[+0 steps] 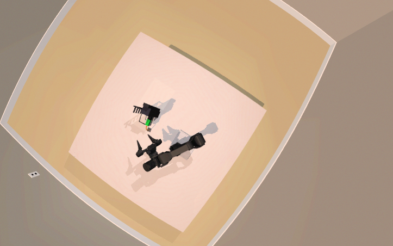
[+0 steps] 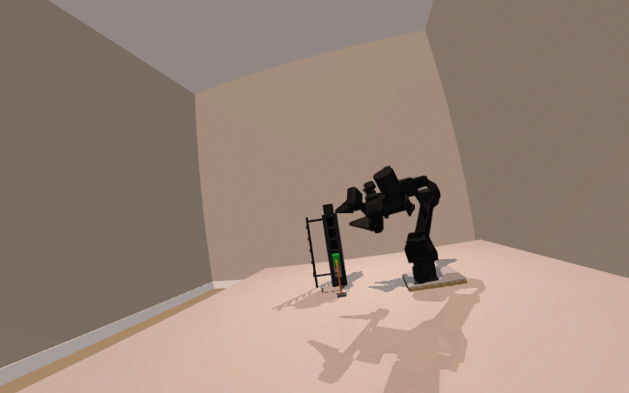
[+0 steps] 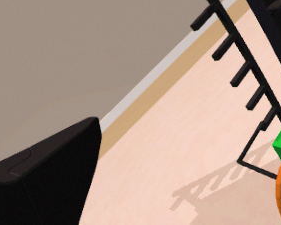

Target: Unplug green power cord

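plug, green, sits in the upright black strip; gripper hangs beside its top, fingers wide open, holding nothing.

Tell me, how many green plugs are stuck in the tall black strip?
1. The green plug sits in the lowest socket of the upright power strip. The sockets above it look unfilled.
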`<state>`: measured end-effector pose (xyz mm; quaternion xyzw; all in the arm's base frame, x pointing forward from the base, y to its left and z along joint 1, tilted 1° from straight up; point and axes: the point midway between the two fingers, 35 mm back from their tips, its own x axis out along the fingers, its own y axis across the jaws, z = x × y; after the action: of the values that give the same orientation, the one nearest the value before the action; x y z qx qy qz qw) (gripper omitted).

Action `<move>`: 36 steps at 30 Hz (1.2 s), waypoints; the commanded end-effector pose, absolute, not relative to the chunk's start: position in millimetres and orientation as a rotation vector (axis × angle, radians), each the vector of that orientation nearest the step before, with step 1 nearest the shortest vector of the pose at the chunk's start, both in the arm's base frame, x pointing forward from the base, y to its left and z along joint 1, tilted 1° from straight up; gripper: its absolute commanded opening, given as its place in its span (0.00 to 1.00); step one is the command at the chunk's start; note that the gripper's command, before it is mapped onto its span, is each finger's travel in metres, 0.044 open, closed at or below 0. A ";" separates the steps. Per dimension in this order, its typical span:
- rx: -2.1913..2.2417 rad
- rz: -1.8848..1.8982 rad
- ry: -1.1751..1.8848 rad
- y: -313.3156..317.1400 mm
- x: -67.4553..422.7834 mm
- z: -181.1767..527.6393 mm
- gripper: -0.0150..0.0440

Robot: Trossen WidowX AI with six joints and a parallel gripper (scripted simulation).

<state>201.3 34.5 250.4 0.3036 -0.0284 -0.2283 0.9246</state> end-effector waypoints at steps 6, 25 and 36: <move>0.121 -0.468 0.221 37.2 224.5 242.8 0.67; -1.123 0.356 1.216 4.1 273.5 180.2 0.53; -1.262 0.965 1.246 -10.9 277.2 164.5 0.53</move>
<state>270.5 9.0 189.6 -0.4729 0.5096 0.0778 0.7146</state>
